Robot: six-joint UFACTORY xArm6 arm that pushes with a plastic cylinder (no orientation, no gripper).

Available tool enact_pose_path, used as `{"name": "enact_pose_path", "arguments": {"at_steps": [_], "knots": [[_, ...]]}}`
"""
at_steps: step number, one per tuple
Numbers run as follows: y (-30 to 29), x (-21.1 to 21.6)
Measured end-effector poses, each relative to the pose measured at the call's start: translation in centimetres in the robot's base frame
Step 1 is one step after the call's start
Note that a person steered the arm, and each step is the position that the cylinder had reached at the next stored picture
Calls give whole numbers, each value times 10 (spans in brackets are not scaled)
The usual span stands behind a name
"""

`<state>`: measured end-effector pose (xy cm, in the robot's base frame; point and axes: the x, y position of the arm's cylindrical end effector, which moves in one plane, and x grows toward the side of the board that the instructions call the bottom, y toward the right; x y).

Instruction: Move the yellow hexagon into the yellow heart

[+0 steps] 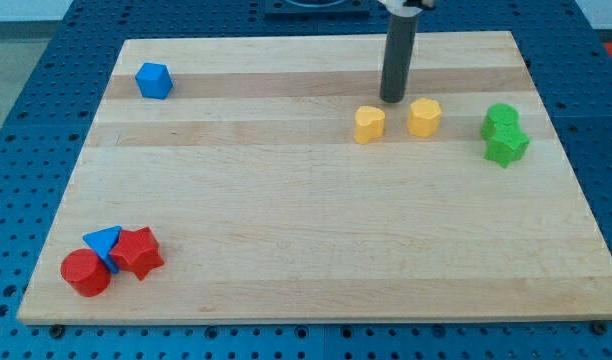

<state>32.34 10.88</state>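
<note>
The yellow hexagon [424,116] lies on the wooden board toward the view's upper right. The yellow heart [369,124] lies just to its left, with a small gap between them. My tip [393,100] touches the board just above and between the two yellow blocks, a little nearer the hexagon's upper left side. It does not visibly touch either block.
A green round block [501,119] and a green star [506,146] sit together at the right. A blue block [154,80] lies at the upper left. A red cylinder [85,272], a blue triangle [104,242] and a red star [138,252] cluster at the lower left. The board [306,250] ends close to them.
</note>
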Motion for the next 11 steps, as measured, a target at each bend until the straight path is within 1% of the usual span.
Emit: {"name": "enact_pose_path", "arguments": {"at_steps": [1,2,3,4,5,6,7,8,9,11], "knots": [[46,11],[52,27],[44,28],[38,52],[39,60],[44,77],[34,103],[32,120],[28,105],[-7,20]]}}
